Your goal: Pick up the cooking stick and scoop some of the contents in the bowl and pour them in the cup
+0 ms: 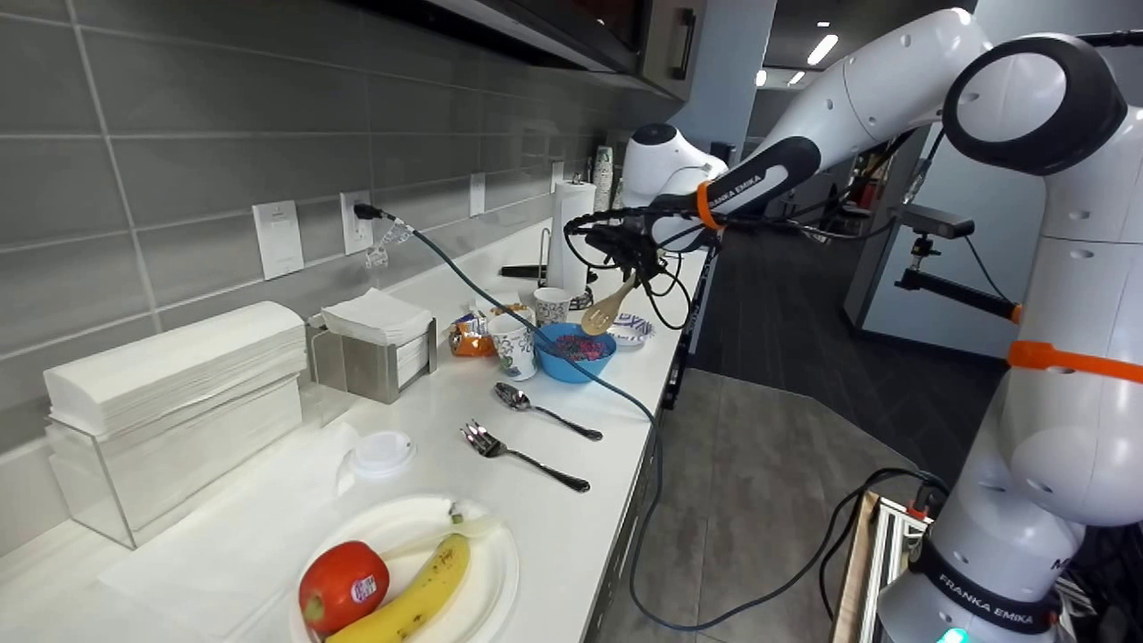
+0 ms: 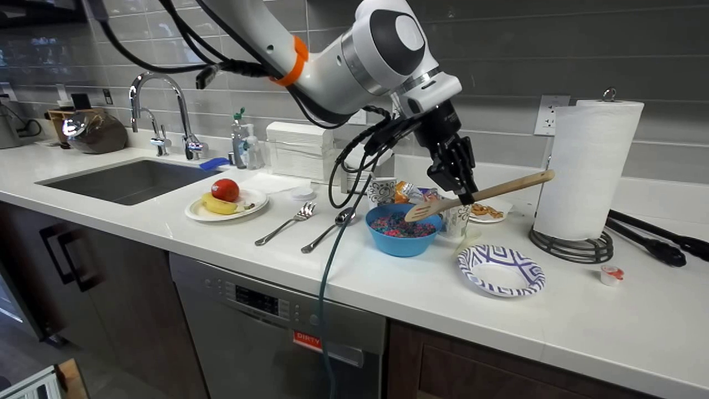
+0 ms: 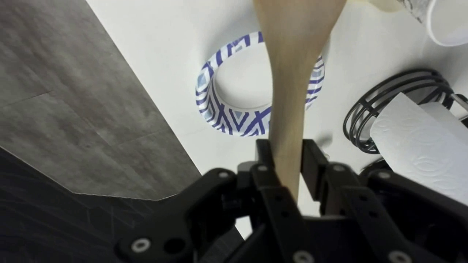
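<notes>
Wooden spoon (image 3: pixel 287 91) clasped in my pincer (image 3: pixel 287 152) — the blue bowl (image 2: pixel 401 245) near and below it, on the table (image 2: pixel 581 310).

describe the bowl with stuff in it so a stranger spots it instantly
On the white counter, find the fork and the spoon. Past the spoon, away from the fork, sits a round bowl of pink and bluish bits. Plain bright blue outside, it stands apart from the patterned dish and cups.

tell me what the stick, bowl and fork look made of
Stick: bare wood, matte; tan with faint lengthwise streaks. Bowl: probably plastic, by its smooth, even bright blue wall. Fork: polished metal, perhaps stainless steel, from the bright glints.
</notes>
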Controlling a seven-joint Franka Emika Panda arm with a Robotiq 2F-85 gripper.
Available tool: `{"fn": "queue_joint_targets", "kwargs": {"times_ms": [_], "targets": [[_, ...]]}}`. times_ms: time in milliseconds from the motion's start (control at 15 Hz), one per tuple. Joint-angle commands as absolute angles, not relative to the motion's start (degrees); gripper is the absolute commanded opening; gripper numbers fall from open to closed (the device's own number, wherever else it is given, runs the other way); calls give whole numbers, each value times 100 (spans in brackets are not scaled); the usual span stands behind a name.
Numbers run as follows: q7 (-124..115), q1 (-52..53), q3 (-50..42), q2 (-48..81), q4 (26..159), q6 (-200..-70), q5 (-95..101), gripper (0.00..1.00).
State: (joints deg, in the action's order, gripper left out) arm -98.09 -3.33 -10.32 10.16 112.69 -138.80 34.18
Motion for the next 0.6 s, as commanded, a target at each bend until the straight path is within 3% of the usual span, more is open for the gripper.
{"fn": "queue_joint_targets", "kwargs": {"times_ms": [0,533], "targets": [[-9786,-233,-962,1011,11227,-13466,3263,6],[-10478,13,-772,1128,11153,-12693,3203,6]]}}
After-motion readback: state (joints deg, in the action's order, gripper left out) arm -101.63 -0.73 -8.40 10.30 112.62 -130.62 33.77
